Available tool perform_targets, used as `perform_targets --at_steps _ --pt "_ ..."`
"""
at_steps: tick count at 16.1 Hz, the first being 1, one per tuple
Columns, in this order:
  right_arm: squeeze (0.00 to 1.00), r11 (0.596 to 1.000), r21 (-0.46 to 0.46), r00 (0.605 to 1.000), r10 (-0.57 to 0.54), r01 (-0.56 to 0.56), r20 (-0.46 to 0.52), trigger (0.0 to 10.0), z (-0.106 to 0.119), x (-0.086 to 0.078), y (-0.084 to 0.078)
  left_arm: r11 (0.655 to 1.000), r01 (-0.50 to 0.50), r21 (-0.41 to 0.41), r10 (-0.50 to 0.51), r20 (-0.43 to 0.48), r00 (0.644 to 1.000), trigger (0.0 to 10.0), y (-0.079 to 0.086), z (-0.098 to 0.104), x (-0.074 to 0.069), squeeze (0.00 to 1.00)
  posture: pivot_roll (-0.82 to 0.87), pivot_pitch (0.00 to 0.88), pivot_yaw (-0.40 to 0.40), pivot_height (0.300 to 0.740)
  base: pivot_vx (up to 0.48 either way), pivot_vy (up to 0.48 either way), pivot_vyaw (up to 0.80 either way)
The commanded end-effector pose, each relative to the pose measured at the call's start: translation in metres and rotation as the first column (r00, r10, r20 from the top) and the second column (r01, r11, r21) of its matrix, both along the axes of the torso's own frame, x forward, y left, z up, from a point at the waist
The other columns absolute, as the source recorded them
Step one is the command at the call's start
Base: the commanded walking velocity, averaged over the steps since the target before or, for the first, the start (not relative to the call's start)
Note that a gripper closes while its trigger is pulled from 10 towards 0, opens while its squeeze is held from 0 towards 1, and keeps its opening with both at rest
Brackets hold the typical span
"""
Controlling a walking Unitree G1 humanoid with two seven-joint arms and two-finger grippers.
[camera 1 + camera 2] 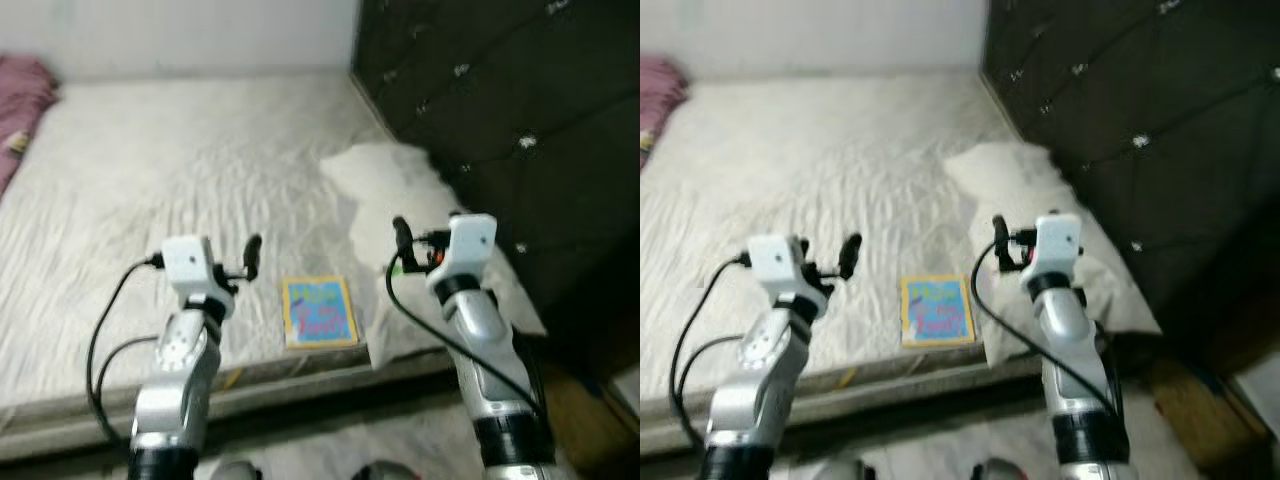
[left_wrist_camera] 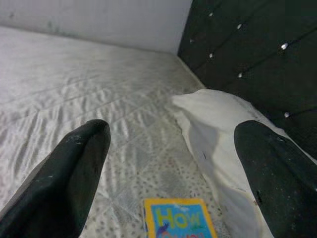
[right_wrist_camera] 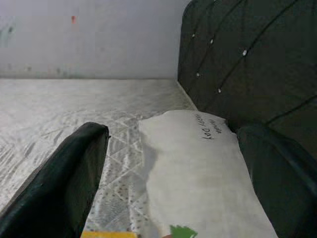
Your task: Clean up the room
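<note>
Book [image 1: 319, 312] with yellow-and-blue cover lying flat near front edge of white mattress [image 1: 150, 170], just beside white pillow [image 1: 400, 190] leaning toward dark tufted headboard [image 1: 520, 110], with left gripper [image 2: 171, 163] and right gripper [image 3: 171, 163] hovering above either side, fingers spread wide, gripping nothing.

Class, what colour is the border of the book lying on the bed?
Yellow, framing a blue cover: the book shows best in the left eye view.
</note>
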State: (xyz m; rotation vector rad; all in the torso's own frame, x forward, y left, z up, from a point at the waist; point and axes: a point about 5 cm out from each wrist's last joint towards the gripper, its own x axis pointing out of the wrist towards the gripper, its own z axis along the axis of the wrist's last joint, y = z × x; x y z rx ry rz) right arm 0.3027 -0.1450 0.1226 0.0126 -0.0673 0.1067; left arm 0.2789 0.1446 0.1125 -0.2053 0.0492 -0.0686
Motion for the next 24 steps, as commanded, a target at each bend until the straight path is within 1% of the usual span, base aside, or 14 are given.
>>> perform_targets --at_steps 1,9,15,17,24 --pt "0.00 0.999 0.009 0.999 0.031 -0.031 0.021 10.0 0.0058 0.0023 0.0109 1.000 -0.024 0.010 0.024 -0.011 1.000 10.0 0.0101 -0.0020 -0.0005 0.00 -0.01 0.036 -0.016 0.740 0.000 0.480 0.00" --pt "0.00 0.999 -0.008 0.998 0.054 -0.053 0.029 10.0 0.0079 0.0064 0.0120 0.999 -0.032 -0.007 0.032 -0.001 0.999 10.0 0.0108 -0.0016 0.0025 0.00 -0.01 0.027 -0.025 0.740 0.000 0.480 0.00" --pt "0.00 0.998 -0.012 0.997 0.065 -0.065 0.035 10.0 0.0083 0.0067 0.0134 1.000 -0.007 -0.018 0.007 0.009 1.000 10.0 0.0088 0.0011 0.0021 0.00 -0.01 0.032 -0.022 0.740 0.000 0.480 0.00" --pt "0.00 0.997 -0.030 0.996 0.076 -0.075 0.041 10.0 0.0089 0.0068 0.0149 1.000 -0.004 -0.017 0.004 0.011 1.000 10.0 0.0084 0.0016 0.0023 0.00 -0.02 0.036 -0.021 0.740 0.000 0.480 0.00" --pt "0.00 0.997 -0.018 0.996 0.073 -0.072 0.043 10.0 0.0093 0.0076 0.0142 1.000 0.014 -0.018 -0.013 0.012 1.000 10.0 0.0080 0.0024 0.0009 0.00 -0.01 0.043 -0.025 0.740 0.000 0.480 0.00"
